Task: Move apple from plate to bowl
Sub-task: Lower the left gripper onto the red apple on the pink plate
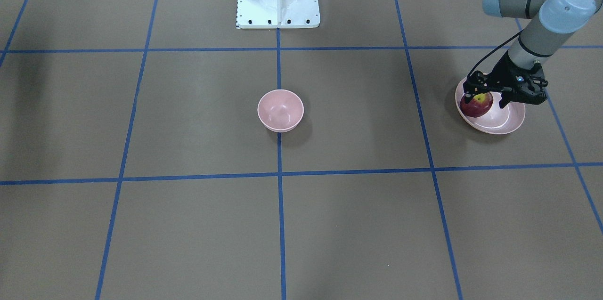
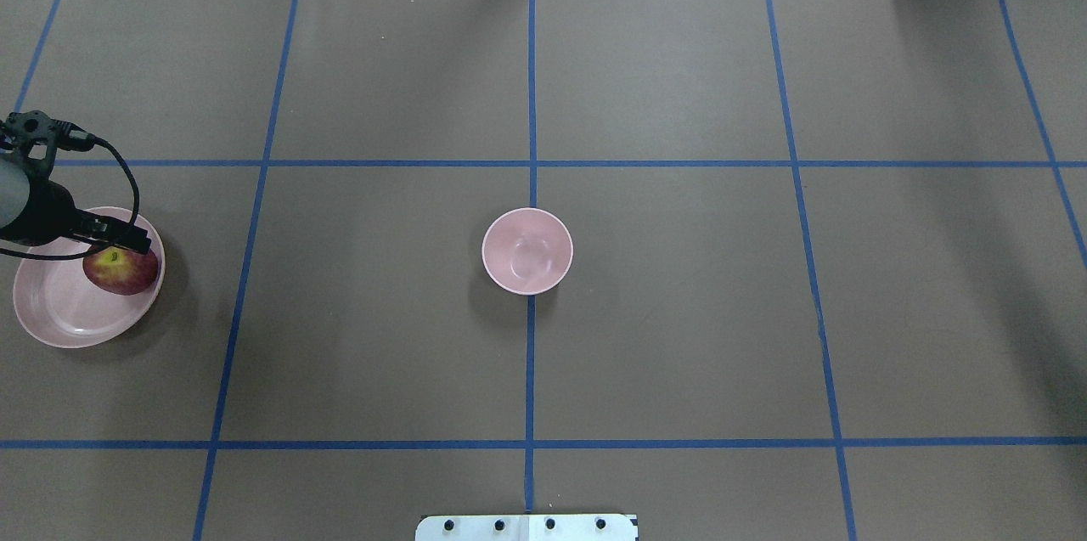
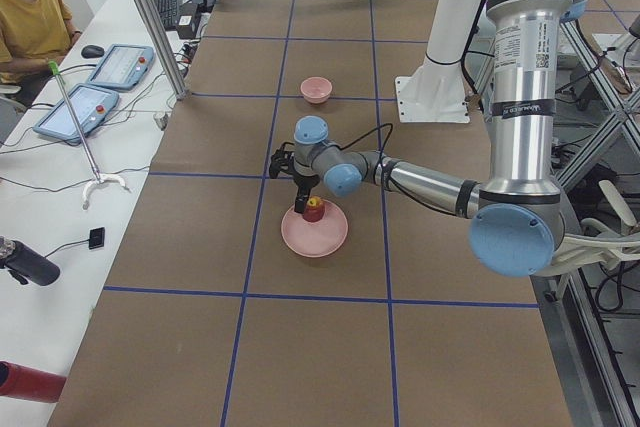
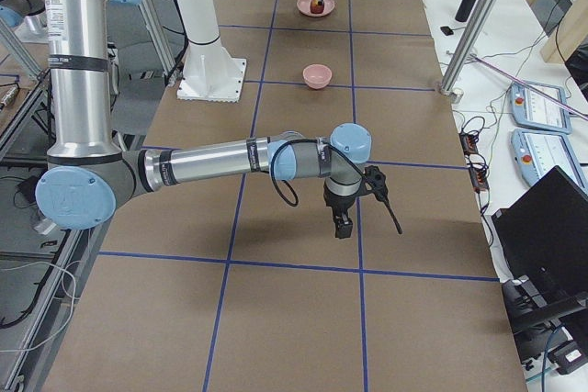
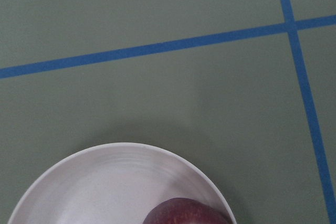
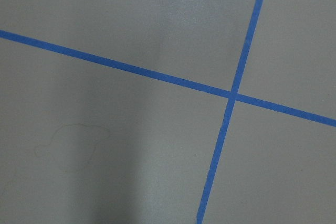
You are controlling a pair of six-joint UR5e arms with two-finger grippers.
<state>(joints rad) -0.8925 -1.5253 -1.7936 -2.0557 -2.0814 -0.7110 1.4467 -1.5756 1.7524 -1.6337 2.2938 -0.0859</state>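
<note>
Apple (image 1: 476, 106) lies in the plate (image 1: 512, 123), the left claw (image 1: 485, 101) open astride it, the bowl (image 1: 280, 110) well apart.

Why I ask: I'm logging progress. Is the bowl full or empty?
Empty: the bowl shows only its bare pink inside, and the apple lies on the plate.

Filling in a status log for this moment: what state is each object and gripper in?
apple: resting on the plate, near its rim
plate: upright, holding the apple
bowl: upright, empty
left gripper: open, straddling the apple
right gripper: far from the dishes; open or shut unclear
</note>
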